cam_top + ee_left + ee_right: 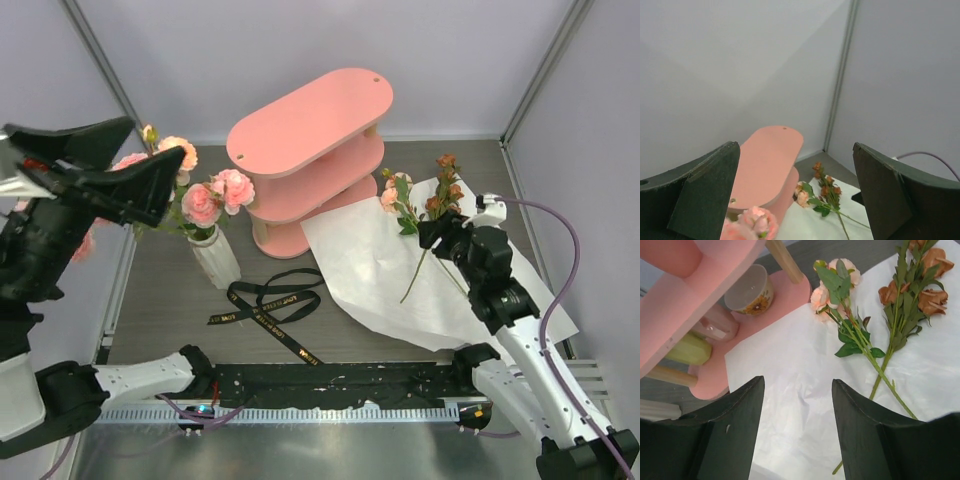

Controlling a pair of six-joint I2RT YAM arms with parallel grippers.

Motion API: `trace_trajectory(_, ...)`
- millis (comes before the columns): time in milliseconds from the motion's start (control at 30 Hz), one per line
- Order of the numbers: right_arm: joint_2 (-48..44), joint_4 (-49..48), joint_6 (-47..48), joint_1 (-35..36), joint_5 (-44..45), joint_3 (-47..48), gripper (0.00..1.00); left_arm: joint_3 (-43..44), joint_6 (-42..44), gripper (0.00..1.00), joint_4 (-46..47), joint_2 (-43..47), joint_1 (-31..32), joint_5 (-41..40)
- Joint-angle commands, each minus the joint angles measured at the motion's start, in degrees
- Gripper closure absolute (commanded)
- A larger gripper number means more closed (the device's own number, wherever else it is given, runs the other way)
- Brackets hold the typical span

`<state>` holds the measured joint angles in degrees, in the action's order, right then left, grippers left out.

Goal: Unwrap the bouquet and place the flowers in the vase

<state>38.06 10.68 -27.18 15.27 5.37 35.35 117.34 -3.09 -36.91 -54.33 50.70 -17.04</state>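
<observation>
Black plastic, matte and blunt: my right gripper (797, 390) hung with its two fingers parted to a middling gap and nothing between them. It was poised above the white paper (380, 275) toward the table's right edge. Just ahead of the fingertips, untouched, lay two of the flowers: a peach-headed stem (835, 282) and a rusty brown stem (920, 287). Their thin green stalks crossed and spread apart as they ran back toward me.

I judged the unwrapping done. The paper lay opened out and creased, and the black ribbon (270, 305), lettered in gold, lay loose on the grey wood-grain table (160, 290) near its front edge. So the step in hand was carrying stems across. The next move called for lowering onto one wiry stalk and closing well in from this gap. The stalk looked slender, and the sheet beneath could be pinched up with it. After that, the stalk would have to be lifted clear of its neighbour.

My left gripper (155, 138) was spread wide and empty, raised high over the left edge. Near it stood the vase (215, 260), white, ribbed and cylindrical, holding pink roses (215, 195) with soft, fabric-like petals. Between vase and paper rose the pink shelf (310, 150), smooth oval tiers on wooden pegs. A small glazed cup (747, 290) sat on a lower tier.
</observation>
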Motion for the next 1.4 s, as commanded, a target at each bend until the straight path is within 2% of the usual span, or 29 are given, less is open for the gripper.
trace_trajectory(0,6.2,2.94,-1.47,-0.06,3.67,4.54,0.38,5.79,-2.61,0.0,-7.29,-10.68,-0.16,16.84)
trace_trajectory(100,14.36,6.8,-2.79,-0.24,6.49,7.18,0.38,6.94,-4.54,0.0,-8.88,-14.66,-0.07,23.53)
trace_trajectory(367,35.22,10.77,-1.39,-3.93,10.01,14.2,0.4,1.32,-8.85,0.0,-9.67,-24.5,-0.16,37.14)
trace_trajectory(400,36.8,10.94,-0.43,-4.54,10.71,14.91,0.41,-0.08,-9.21,0.0,-9.76,-25.12,-0.07,41.17)
trace_trajectory(500,42.78,11.82,2.47,-4.81,13.52,17.64,0.43,-4.03,-10.71,0.03,-9.68,-26.71,0.1,46.2)
trace_trajectory(633,48.84,12.35,6.26,-4.81,16.25,20.01,0.47,-13.17,-13.33,0.04,-5.29,-25.22,0.37,46.74)
trace_trajectory(767,50.62,10.07,7.93,-4.81,13.98,19.14,0.53,-20.12,-14.83,0.05,-1.16,-23.81,0.28,48.24)
trace_trajectory(1000,49.56,3.66,9.95,-4.81,7.47,15.36,0.57,-21.89,-15.54,0.05,-0.45,-24.07,0.28,48.68)
trace_trajectory(1233,51.06,2.6,10.39,-4.28,6.77,14.74,0.59,-23.91,-16.77,0.05,1.31,-23.46,0.28,48.94)
trace_trajectory(1367,50.79,1.1,10.74,-3.75,3.17,14.04,0.59,-24.7,-17.3,0.05,1.49,-23.28,0.28,49.03)
